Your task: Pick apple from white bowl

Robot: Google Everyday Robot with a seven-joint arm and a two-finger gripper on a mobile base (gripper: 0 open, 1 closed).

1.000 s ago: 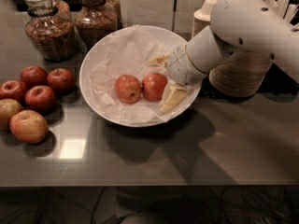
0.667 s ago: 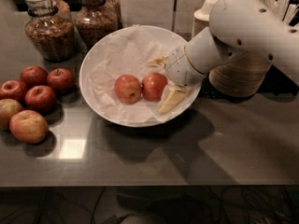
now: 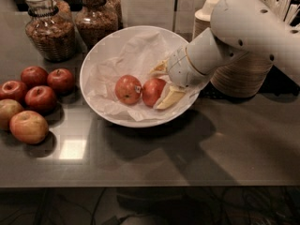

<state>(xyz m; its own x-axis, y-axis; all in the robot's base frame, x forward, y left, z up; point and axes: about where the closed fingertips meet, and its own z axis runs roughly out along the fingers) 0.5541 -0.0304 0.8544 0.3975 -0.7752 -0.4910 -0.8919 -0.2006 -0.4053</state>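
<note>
In the camera view the apple (image 3: 153, 92) is round and evenly deep red with faint pale streaks. It lies inside the white bowl (image 3: 85, 74) at about 4 o'clock from the bowl's middle, on crumpled white paper (image 3: 129, 55). An orange-mottled apple (image 3: 127, 89) with a small white sticker touches it at 9 o'clock.

The gripper (image 3: 155, 89) reaches in over the bowl's rim from 3 o'clock. Its cream fingers (image 3: 169, 97) are spread apart with the apple between them — the lower one lies against the fruit at 4 o'clock, the upper one sits just off it at 12 o'clock.

The tabletop (image 3: 225, 144) is dark and glossy, with a pale square of reflected light at 7 o'clock from the bowl. Six loose apples (image 3: 40, 97) cluster at 9 o'clock. Two glass jars (image 3: 49, 29) of brown contents stand at 11 o'clock, and stacked beige bowls (image 3: 239, 74) stand at 3 o'clock, behind the white arm (image 3: 253, 27). Below the tabletop's near edge — dim cables.
</note>
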